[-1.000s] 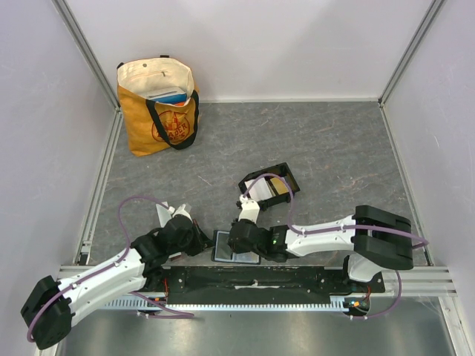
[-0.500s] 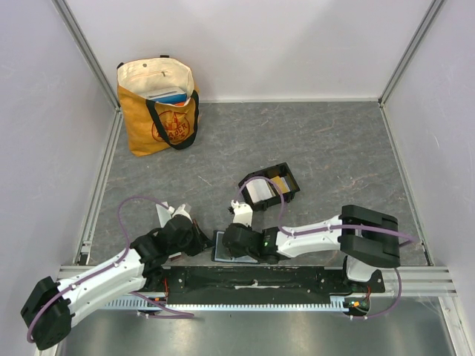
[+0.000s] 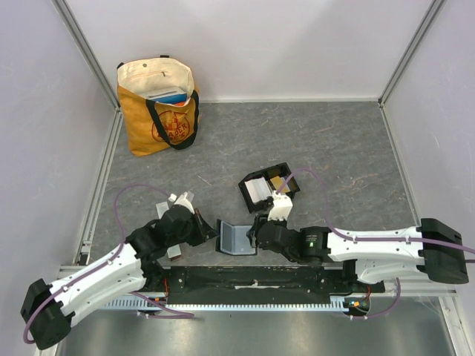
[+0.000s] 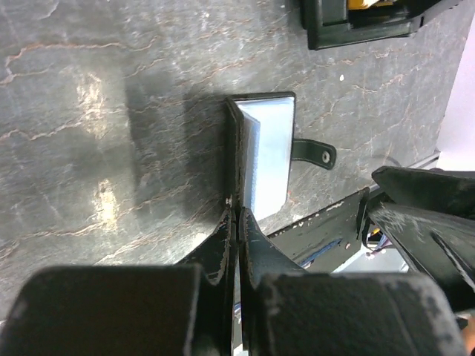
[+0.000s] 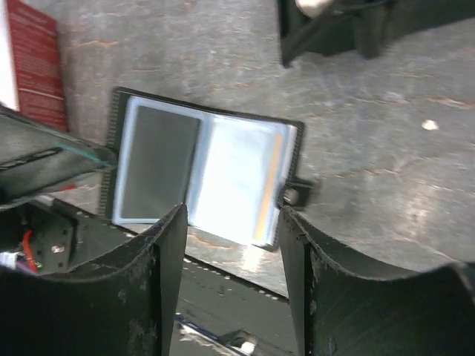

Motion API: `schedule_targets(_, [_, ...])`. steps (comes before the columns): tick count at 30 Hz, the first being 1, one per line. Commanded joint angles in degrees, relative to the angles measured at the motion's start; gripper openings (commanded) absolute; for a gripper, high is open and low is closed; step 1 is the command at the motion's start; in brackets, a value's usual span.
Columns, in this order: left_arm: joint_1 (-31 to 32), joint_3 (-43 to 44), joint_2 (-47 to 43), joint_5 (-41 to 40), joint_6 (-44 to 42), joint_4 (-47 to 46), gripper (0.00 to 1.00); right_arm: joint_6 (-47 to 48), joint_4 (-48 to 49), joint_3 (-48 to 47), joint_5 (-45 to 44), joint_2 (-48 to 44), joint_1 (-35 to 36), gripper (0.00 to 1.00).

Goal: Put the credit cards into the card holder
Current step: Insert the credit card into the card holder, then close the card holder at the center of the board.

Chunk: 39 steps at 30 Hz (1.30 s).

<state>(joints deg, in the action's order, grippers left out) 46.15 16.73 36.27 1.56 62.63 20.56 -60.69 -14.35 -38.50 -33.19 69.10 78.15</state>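
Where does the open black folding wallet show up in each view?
Top external: wallet at lower centre of the picture.
Left wrist: centre, seen edge-on, one cover raised.
Right wrist: centre-left, open inner face towards the camera.
Shared landmark: the left gripper pinching the wallet's cover edge.

The counter is dark grey with a marbled pattern of paler veins and rusty flecks. The tray is plain black, with a pale card of whitish grey in one compartment and an orange-gold card in the other. The folding wallet is black outside; its sleeves are pale blue-grey, one showing a dark grey panel, another a thin orange stripe. The tote bag is mustard-orange with a reddish-brown emblem, black straps and cream lining — something blue and white shows inside. The left gripper and right gripper are black. The left arm and right arm are white with black joints and purple cables.
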Motion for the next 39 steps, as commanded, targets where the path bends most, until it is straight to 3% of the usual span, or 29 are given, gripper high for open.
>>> schedule_targets(1, [0.17,4.8,3.18,1.07,-5.32,-0.95,0.02,-4.43,-8.23,3.69,-4.08,-2.22,-0.28,0.6])
schedule_targets(8, [0.17,8.14,11.26,6.43,-8.05,-6.23,0.04,-9.01,-10.17,5.98,-4.34,-1.78,-0.54,0.61])
schedule_targets(13, [0.52,12.0,16.81,8.46,-9.37,-6.58,0.25,-8.57,-10.0,5.98,-4.86,-1.77,-0.63,0.63])
schedule_targets(18, [1.04,13.59,20.23,9.77,-9.81,-9.12,0.33,-9.28,-10.08,7.12,-6.01,-4.67,-0.72,0.64])
schedule_targets(31, [8.87,14.91,32.98,10.04,-6.29,-19.76,0.33,-7.43,-10.26,8.79,-8.56,-11.8,-2.21,0.64])
schedule_targets(36, [9.05,13.95,30.97,8.2,-8.13,-20.29,0.31,-6.46,-10.17,9.23,-8.21,-12.85,-2.74,0.55])
schedule_targets(38, [9.13,12.89,29.65,5.57,-9.36,-20.12,0.24,-6.29,-9.82,9.85,-8.03,-13.38,-3.0,0.49])
schedule_targets(39, [9.13,12.37,29.12,3.73,-9.37,-19.77,0.16,-6.2,-9.65,10.46,-8.03,-13.64,-3.18,0.46])
